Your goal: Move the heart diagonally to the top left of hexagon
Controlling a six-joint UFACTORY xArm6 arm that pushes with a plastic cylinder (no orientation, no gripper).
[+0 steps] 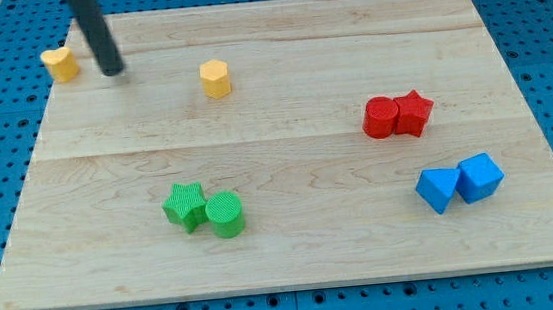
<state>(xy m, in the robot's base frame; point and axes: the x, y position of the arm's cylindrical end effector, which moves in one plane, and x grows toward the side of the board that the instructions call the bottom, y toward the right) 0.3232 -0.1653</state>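
Note:
A yellow heart (61,63) lies at the board's top left corner, near the left edge. A yellow hexagon (215,79) stands to its right and a little lower, in the upper middle of the board. My tip (112,71) rests on the board just right of the heart, between heart and hexagon, much nearer the heart. A small gap shows between tip and heart.
A red cylinder (381,118) and red star (414,113) touch at the right. Two blue blocks (438,189) (479,176) sit at the lower right. A green star (185,204) and green cylinder (226,215) touch at the lower middle. The wooden board (305,253) lies on a blue pegboard.

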